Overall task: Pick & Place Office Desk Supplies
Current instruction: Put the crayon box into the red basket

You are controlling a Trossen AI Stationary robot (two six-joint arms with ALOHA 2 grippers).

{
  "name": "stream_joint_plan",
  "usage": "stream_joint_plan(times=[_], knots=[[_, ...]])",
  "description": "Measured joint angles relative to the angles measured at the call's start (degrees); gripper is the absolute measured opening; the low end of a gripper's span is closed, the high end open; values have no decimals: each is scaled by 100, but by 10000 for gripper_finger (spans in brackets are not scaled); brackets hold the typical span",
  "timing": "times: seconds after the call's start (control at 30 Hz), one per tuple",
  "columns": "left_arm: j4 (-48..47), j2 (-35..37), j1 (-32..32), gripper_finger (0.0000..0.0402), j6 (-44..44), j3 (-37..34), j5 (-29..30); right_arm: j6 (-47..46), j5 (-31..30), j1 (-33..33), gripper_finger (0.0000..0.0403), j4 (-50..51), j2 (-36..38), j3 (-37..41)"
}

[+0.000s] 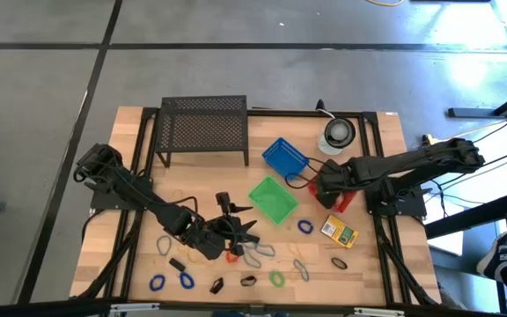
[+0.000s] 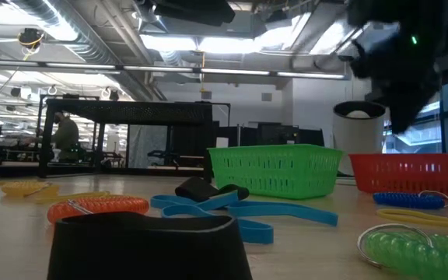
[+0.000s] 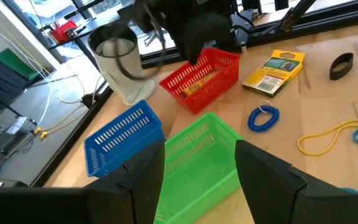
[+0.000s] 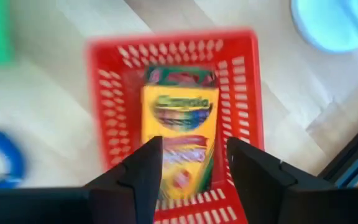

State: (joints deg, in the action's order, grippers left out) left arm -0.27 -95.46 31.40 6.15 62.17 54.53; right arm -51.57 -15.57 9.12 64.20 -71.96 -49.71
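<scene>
Plainly, the right gripper (image 4: pixel 188 163) hung with jaws open over the crayon packet (image 4: pixel 180 134) in the red basket (image 4: pixel 241 118); descending risked snagging its rim.

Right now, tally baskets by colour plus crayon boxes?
Blue basket: 1
Green basket: 1
Red basket: 1
Crayon boxes: 2, one in the red basket, one outside it
Total: 5

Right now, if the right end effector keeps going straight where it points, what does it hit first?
Likely the yellow crayon box lying in the red basket, directly ahead of the open right end effector. Depth is unclear.
</scene>
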Motion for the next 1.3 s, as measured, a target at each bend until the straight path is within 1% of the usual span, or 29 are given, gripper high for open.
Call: stream_joint_plan(times=[0.13, 0.2, 0.3, 0.37, 0.5, 0.6, 0.67, 0.77, 0.87, 0.93, 1.03, 1.1, 1.2, 1.3], knots=[[40, 0, 0, 191, -524, 0, 80, -280, 7, 139, 176, 143, 4, -691], [166, 0, -1, 191, -998, 0, 377, -750, 64, 305, 173, 121, 5, -915], [319, 0, -10, 191, -1509, 0, 969, -1577, 376, 692, 168, -83, 7, -984], [308, 21, -19, 191, -1723, 0, 1130, -2068, 647, 1063, 165, -163, -6, -984], [316, 126, -108, 191, -2104, 0, 1140, -3574, 1301, 1927, 159, -208, -117, -983], [306, 189, -197, 191, -2167, 0, 1114, -4843, 1512, 2585, 156, -206, -278, -982], [195, 201, -236, 191, -2069, 2, 974, -5699, 1593, 2959, 155, -207, -432, -982], [82, 195, -239, 191, -2127, 2, 756, -6765, 1807, 3381, 155, -224, -715, -982], [4, 197, -283, 191, -2135, 2, 595, -7426, 1981, 3653, 155, -227, -1024, -982], [27, 197, -310, 191, -2188, 2, 593, -7706, 2141, 3750, 155, -232, -1209, -982], [22, 197, -373, 191, -2238, 2, 585, -7830, 2450, 3827, 155, -242, -1466, -982], [26, 197, -424, 191, -2220, 2, 582, -7676, 2561, 3853, 155, -221, -1600, -980], [36, 197, -508, 191, -2197, 2, 582, -7330, 2563, 3863, 155, -159, -1763, -958], [35, 197, -571, 191, -2196, 2, 580, -7080, 2562, 3863, 155, -215, -1763, -723]])
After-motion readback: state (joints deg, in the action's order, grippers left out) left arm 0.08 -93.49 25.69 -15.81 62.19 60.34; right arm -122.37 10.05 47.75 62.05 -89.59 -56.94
